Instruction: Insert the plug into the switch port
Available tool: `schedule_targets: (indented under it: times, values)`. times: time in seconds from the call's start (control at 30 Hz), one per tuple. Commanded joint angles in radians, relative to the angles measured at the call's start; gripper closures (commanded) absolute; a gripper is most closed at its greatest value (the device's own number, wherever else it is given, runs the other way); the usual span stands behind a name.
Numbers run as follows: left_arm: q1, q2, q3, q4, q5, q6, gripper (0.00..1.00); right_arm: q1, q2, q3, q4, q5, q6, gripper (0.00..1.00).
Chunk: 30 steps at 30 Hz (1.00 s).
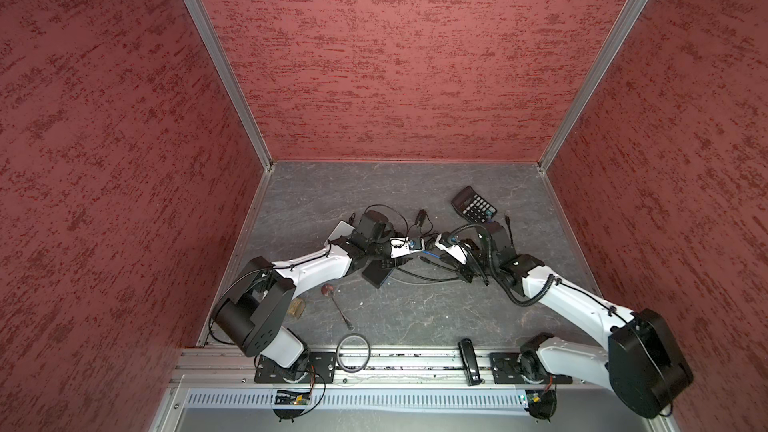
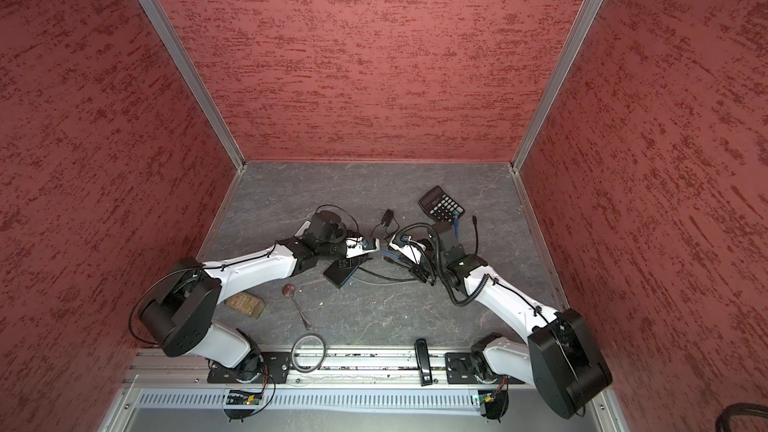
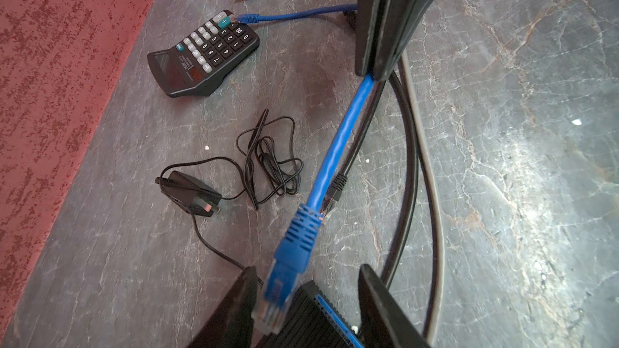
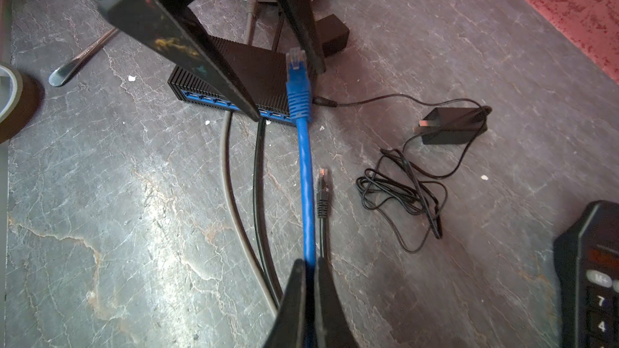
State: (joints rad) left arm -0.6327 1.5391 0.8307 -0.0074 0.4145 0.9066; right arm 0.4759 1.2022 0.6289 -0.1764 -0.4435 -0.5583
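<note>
The left gripper (image 4: pixel 287 93), jaws apart, half hides the black ribbed switch (image 4: pixel 258 66) and straddles the blue clear-tipped plug (image 4: pixel 298 92). The right gripper (image 4: pixel 310 262) clamps the blue cable (image 4: pixel 306 179).

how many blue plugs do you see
2. One blue plug sits inside the open left pincer, near the switch; the other lies beside the calculator.

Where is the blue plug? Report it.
In the left wrist view the blue plug hangs between the left gripper's open jaws, above the black switch; the right gripper pinches its blue cable.
</note>
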Motion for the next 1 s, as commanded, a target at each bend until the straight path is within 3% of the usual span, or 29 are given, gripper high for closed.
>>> schedule_targets:
  times: [0.0,0.1,0.2,0.3,0.47,0.67,0.97]
  values:
    - [0.008,0.008,0.024,-0.015,0.015,0.016,0.58,0.007,0.0,-0.011,0.002,0.001,-0.02,0.99]
    - [0.007,0.008,0.025,-0.019,0.013,0.022,0.7,0.007,0.005,-0.008,0.002,0.003,-0.02,0.99]
    - [0.006,0.01,0.026,-0.012,0.0,0.021,0.72,0.007,0.005,-0.007,0.005,0.005,-0.02,0.98]
    - [0.004,0.011,0.026,-0.011,0.001,0.022,0.8,0.007,0.004,-0.006,0.007,0.003,-0.019,0.98]
    - [-0.006,0.006,0.019,-0.008,0.012,0.021,0.8,0.007,0.003,-0.013,0.038,-0.02,-0.02,0.93]
    - [-0.035,-0.009,-0.002,0.012,0.032,0.006,0.8,0.023,0.002,-0.056,0.156,-0.083,-0.02,0.69]
    - [-0.054,-0.058,-0.069,0.087,0.099,-0.051,0.81,0.067,0.026,-0.078,0.258,-0.111,-0.079,0.63]
